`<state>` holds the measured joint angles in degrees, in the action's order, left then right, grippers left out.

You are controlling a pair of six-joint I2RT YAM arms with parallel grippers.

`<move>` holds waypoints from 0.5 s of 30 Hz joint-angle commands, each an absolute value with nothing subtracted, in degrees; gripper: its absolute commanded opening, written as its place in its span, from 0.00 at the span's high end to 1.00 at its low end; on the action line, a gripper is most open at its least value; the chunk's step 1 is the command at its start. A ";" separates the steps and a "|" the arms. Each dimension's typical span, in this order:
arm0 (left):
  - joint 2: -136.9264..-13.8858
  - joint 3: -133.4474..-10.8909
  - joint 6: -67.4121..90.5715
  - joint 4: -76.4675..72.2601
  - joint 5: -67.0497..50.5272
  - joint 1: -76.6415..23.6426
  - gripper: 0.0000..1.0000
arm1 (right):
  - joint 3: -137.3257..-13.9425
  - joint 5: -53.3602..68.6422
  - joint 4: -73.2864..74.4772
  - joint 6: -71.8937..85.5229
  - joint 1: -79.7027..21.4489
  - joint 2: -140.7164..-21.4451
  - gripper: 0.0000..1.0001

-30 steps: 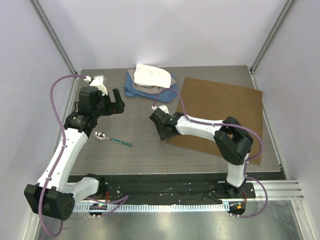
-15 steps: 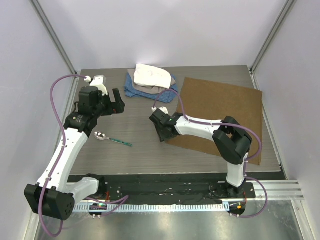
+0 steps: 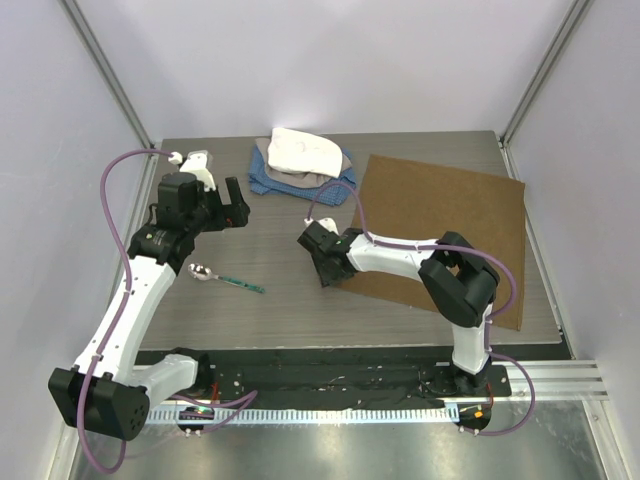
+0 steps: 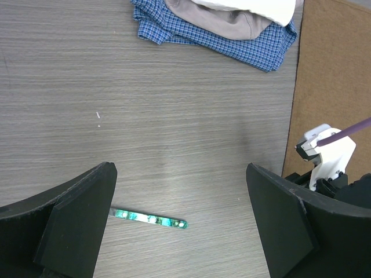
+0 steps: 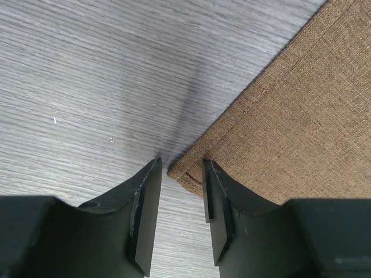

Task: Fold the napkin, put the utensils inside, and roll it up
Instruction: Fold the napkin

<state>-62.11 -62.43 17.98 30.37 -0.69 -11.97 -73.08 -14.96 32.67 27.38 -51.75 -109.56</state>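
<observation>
The tan-brown napkin (image 3: pixel 440 215) lies flat on the right half of the table. My right gripper (image 3: pixel 328 270) is down at its near-left corner. In the right wrist view the gripper (image 5: pixel 181 174) stands open, its jaws narrowly straddling that corner (image 5: pixel 184 171) of the napkin (image 5: pixel 290 110) without pinching it. The spoon (image 3: pixel 215 275) lies on the table at the left, silver bowl to the left. Its green handle (image 4: pixel 151 219) shows below my left gripper (image 4: pixel 181 171), which hovers wide open and empty above the table (image 3: pixel 228 203).
A pile of cloths (image 3: pixel 300 160), blue plaid under grey and white, sits at the back centre of the table (image 4: pixel 220 29). The right arm's white wrist (image 4: pixel 327 153) stands at the napkin's left edge (image 4: pixel 336 69). Cage walls close in both sides.
My right gripper has barely moved at the napkin's corner, and its jaws have narrowed a little. The left arm and the spoon have not moved.
</observation>
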 commanded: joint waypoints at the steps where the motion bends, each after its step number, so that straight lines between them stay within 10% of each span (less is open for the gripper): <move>1: -62.31 -62.49 17.84 28.91 -0.44 -11.95 0.00 | -73.39 -16.00 35.59 28.47 -51.85 -111.53 0.59; 15: -61.52 -62.58 17.40 29.09 -0.35 -11.95 0.00 | -66.89 -12.31 35.86 32.26 -51.68 -111.44 0.60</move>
